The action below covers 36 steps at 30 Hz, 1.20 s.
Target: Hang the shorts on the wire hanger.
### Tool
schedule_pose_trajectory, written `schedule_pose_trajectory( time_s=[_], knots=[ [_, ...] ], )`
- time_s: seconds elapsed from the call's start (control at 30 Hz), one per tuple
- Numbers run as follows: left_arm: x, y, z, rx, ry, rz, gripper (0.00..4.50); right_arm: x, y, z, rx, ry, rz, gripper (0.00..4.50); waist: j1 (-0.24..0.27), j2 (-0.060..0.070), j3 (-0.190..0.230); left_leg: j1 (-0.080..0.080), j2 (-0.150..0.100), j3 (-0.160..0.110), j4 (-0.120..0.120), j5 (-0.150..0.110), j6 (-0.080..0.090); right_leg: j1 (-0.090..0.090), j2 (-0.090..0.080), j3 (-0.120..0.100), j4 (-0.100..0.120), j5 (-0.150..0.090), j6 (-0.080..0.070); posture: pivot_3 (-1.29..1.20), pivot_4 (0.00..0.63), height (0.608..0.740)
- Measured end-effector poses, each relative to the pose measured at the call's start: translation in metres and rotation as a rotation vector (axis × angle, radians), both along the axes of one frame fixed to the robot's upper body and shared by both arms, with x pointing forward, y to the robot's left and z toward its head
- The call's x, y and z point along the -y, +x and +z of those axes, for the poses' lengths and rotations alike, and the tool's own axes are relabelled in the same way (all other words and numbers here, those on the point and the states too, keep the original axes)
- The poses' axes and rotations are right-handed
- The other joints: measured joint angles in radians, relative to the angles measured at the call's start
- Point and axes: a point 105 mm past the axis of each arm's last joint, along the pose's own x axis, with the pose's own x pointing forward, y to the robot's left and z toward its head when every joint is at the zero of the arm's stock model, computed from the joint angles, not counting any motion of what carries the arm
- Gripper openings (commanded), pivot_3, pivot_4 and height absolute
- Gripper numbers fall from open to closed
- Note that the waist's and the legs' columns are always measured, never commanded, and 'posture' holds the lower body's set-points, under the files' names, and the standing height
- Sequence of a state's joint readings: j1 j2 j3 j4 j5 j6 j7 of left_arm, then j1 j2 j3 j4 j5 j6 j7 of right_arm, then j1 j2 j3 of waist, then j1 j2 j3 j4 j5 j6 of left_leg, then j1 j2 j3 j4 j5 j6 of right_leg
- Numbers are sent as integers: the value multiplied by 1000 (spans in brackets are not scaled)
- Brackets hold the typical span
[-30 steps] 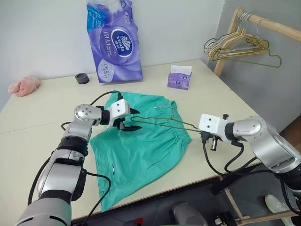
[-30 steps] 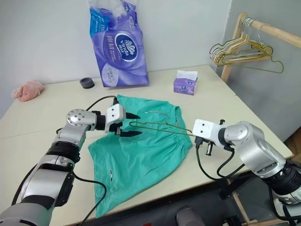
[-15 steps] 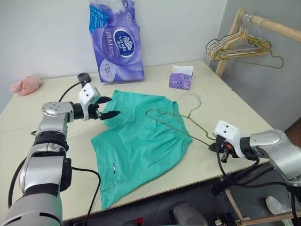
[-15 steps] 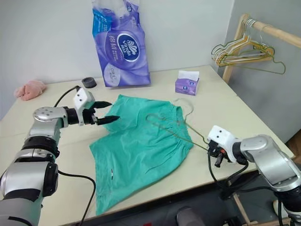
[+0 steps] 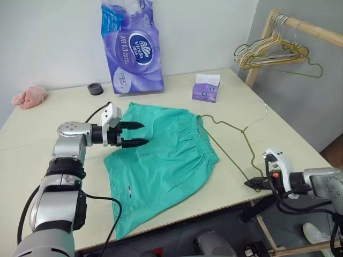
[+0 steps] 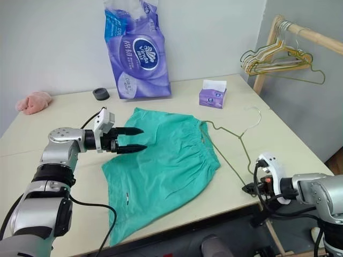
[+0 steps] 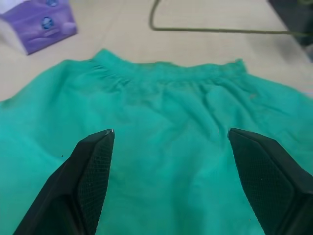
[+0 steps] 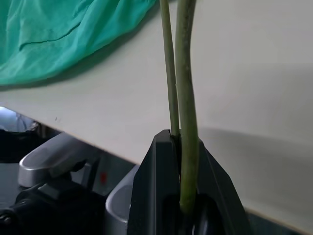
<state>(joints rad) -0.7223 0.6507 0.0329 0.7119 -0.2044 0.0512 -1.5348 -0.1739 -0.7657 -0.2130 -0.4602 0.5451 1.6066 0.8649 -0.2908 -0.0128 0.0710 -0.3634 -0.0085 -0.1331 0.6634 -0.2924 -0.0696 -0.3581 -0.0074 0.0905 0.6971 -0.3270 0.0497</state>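
The teal shorts (image 5: 161,155) lie flat on the table, waistband toward the right. My left gripper (image 5: 144,133) is open and hovers just above their far left part, pointing right; in the left wrist view its fingers (image 7: 93,171) stand wide apart over the shorts (image 7: 166,98). The thin olive wire hanger (image 5: 222,123) is held above the table right of the shorts, one end at the waistband and its hook (image 5: 261,111) farther right. My right gripper (image 5: 252,183) is shut on the hanger's near corner at the table's front right edge; the wire (image 8: 185,73) runs out of the shut jaws.
A purple toilet-paper pack (image 5: 131,48), a small purple tissue box (image 5: 205,88), a black ring (image 5: 95,89) and a pink cloth (image 5: 29,97) sit along the back. A wooden rail with bunched hangers (image 5: 273,53) stands off the table's right corner.
My right gripper drew the hanger right and toward the front edge, off the shorts. My left gripper swung out to the left and came partway back, staying open.
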Motion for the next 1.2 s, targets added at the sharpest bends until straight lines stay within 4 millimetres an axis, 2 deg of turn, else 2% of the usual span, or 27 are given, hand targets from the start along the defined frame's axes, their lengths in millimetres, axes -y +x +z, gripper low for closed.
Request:
schedule_pose_trajectory(
  time_s=[0.3,0.4,0.53,0.87,1.07,1.2],
  knots=[
    [9,-15,-2,1,16,-54,3919,-5,-10,-6,-70,97,-22,0,31,0,2,0,0,0,0,0,0,1,5,2,-1,0,0,-260,78,740],
    [9,-16,-6,-17,20,-51,3919,3,-14,-9,-105,107,-64,0,41,1,6,1,0,1,1,0,1,2,5,2,0,0,0,-260,80,740],
    [9,-16,-4,-1,24,-42,3919,16,-14,-2,-99,72,-102,0,46,1,8,1,0,2,1,0,1,2,5,1,-1,0,1,-261,82,740],
    [10,-13,-4,6,29,-25,3919,20,-7,-2,-101,78,-160,0,46,2,9,1,1,2,1,0,1,2,6,2,-1,-1,2,-269,82,740],
    [11,-12,-4,29,39,-22,3919,46,-16,7,-158,-6,-178,0,49,5,14,1,1,6,0,-1,1,2,7,2,-3,-2,3,-253,88,740],
    [12,-13,-7,25,45,-28,3919,46,-25,9,-218,-23,-120,0,51,6,22,1,1,8,-1,-1,1,2,8,2,-3,-2,5,-234,95,740]
  ],
)
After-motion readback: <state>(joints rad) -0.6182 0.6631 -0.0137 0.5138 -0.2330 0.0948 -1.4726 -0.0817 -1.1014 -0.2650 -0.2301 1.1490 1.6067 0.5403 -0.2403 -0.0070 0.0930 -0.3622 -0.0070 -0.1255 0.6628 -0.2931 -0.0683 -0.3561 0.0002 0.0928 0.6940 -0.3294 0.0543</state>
